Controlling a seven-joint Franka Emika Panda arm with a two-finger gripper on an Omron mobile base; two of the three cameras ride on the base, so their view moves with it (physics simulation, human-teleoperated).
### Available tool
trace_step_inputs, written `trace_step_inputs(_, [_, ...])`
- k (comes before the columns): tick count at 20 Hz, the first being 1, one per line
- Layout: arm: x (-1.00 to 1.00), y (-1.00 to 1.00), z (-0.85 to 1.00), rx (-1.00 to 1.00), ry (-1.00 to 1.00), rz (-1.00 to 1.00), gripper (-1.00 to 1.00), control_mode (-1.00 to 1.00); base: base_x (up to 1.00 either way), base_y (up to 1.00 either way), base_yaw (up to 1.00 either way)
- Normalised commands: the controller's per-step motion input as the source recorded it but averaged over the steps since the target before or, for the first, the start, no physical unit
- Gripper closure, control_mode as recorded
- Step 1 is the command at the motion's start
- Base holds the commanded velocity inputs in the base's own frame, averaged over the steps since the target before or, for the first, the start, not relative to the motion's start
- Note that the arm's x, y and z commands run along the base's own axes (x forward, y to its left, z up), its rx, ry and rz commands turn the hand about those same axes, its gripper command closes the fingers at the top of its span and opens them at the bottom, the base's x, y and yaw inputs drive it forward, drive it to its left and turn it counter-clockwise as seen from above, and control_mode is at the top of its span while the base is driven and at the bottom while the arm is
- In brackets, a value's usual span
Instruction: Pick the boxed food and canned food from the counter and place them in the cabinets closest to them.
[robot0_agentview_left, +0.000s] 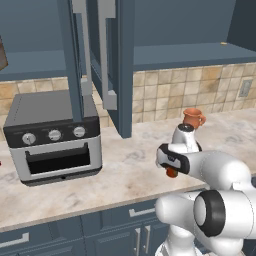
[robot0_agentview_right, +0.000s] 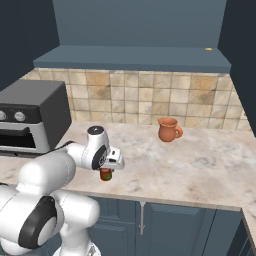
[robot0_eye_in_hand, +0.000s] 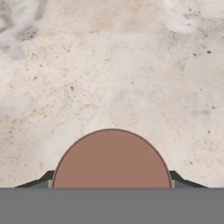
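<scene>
The gripper (robot0_agentview_right: 106, 170) pinches the canned food (robot0_agentview_right: 105, 174) (fingers snug at its sides) in front of the mug (robot0_agentview_right: 169, 129); lift straight, keep it upright toward the cabinets (robot0_agentview_right: 135, 57).

No legible txt anywhere, prob.

We see the counter (robot0_agentview_left: 125, 170), a beige marble-patterned worktop with a light front edge, running along a tiled back wall. On it, at the left in both base views, stands a grey toaster oven (robot0_agentview_left: 52, 135) with three knobs. A terracotta mug (robot0_agentview_right: 168, 129) with a handle stands well apart from it, near the wall. A small red-orange can (robot0_agentview_right: 105, 174) is near the front edge
</scene>
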Motion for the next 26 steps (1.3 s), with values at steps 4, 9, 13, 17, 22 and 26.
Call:
trace_step_inputs(4, [-0.03,0.00,0.17,0.00,0.00,0.00,1.00,-1.00,0.00,0.00,0.00])
trace_step_inputs(9, [-0.10,0.00,0.25,0.00,0.00,0.00,1.00,-1.00,0.00,0.00,0.00])
trace_step_inputs(13, [-0.13,0.00,0.28,0.00,0.00,0.00,1.00,-1.00,0.00,0.00,0.00])
trace_step_inputs(17, [-0.13,0.00,0.30,0.00,0.00,0.00,1.00,-1.00,0.00,0.00,0.00])
trace_step_inputs(22, [-0.13,0.00,0.30,0.00,0.00,0.00,1.00,-1.00,0.00,0.00,0.00])
trace_step_inputs(26, [-0.12,0.00,0.30,0.00,0.00,0.00,1.00,-1.00,0.00,0.00,0.00])
